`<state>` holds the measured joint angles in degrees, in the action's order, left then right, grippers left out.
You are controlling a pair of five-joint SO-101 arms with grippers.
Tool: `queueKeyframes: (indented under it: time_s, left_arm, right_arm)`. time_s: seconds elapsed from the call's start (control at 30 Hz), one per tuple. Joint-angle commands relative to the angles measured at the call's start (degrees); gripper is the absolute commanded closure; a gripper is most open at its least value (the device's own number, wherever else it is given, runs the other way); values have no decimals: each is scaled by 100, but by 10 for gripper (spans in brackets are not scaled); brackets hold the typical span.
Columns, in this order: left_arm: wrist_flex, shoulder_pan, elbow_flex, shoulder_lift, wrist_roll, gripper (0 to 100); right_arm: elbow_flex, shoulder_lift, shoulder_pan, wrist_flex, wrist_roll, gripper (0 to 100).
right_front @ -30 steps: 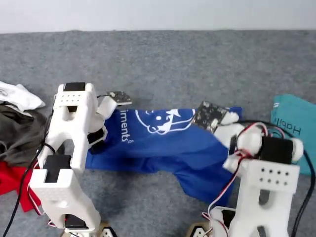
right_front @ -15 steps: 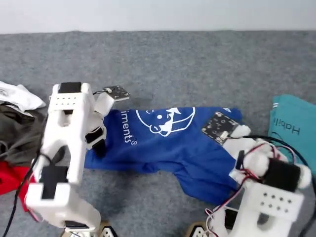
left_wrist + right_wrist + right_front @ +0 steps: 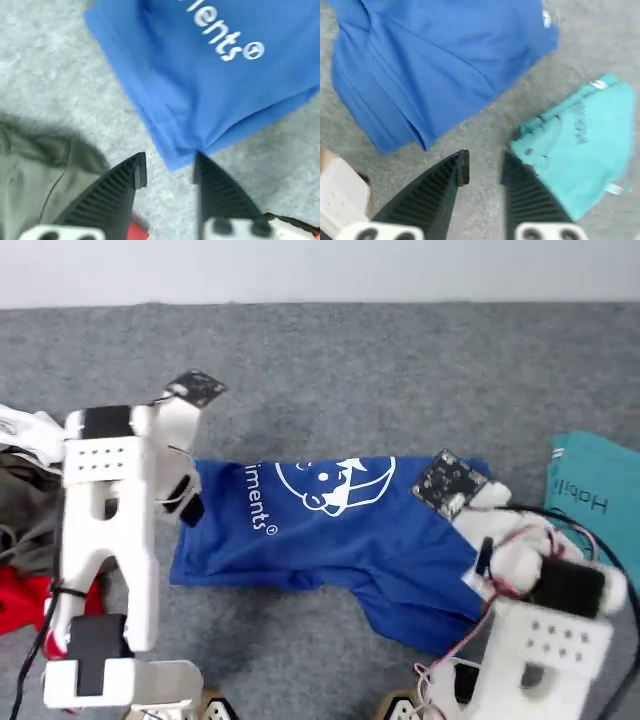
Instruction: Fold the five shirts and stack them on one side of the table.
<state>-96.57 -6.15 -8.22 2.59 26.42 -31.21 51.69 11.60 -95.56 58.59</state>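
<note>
1. Blue shirt [image 3: 330, 530] lies flat on the table [image 3: 400, 370].
2. My left gripper [image 3: 169, 162]: jaws apart, empty, over the shirt's corner.
3. My right gripper [image 3: 485, 157]: jaws apart, empty, between the blue shirt and the teal shirt [image 3: 595, 500].
4. Crumpled heap [image 3: 30, 510], probably shirts, lies beyond the left gripper.

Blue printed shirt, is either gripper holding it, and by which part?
Nothing is held: the left gripper and right gripper are both open and empty, near the blue printed shirt.

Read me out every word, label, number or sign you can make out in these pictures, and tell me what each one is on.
Blue shirt: white lettering; only the tail of a word and a small circled mark show past the fold, so no whole word reads.
Teal shirt: dark lettering running sideways, cut off by the picture's edge; not readable.
</note>
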Motion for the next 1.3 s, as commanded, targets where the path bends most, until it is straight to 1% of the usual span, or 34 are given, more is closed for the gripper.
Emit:
queueKeyframes:
  time_s: [0.0,0.07,0.13,0.3,0.4,0.47,0.53,0.6,0.7,0.83,0.97,1.07,1.17,1.27]
  left_arm:
    - [26,624,233,-141,-123,990]
    - [62,862,233,-378,-167,982]
    - [167,923,233,-712,-281,986]
    - [220,888,233,-1714,-316,985]
    - [141,870,268,-1916,-308,975]
    - [141,677,277,-1785,-316,932]
    - [176,334,286,-1574,-325,882]
    - [149,-62,330,-1301,-325,852]
    - [97,-536,330,-905,-316,847]
    - [-18,-905,338,-527,-299,846]
    - [-26,-1169,338,-316,-299,846]
    - [-26,-1213,321,-290,-299,846]
    - [-26,-1187,312,-316,-316,846]
    - [-26,-1178,312,-325,-325,846]
  right_arm:
    - [105,-453,-268,92,-580,983]
    - [105,-716,-365,92,-941,989]
    - [105,-919,-444,92,-1213,989]
    - [105,-1209,-620,-31,-1486,974]
    - [114,-1288,-910,-497,-1644,897]
    - [105,-1288,-1147,-655,-1820,837]
    - [97,-1297,-1411,-629,-2022,803]
    - [35,-1297,-1763,-479,-2163,799]
    - [-360,-1305,-2440,-154,-2347,799]
    - [-1108,-1305,-3046,532,-2716,798]
    - [-1793,-1305,-3187,1323,-2796,798]
    - [-2127,-1305,-3196,1851,-2796,800]
    - [-2338,-1341,-3196,2176,-2787,801]
    - [-2374,-1719,-3196,2352,-2796,801]
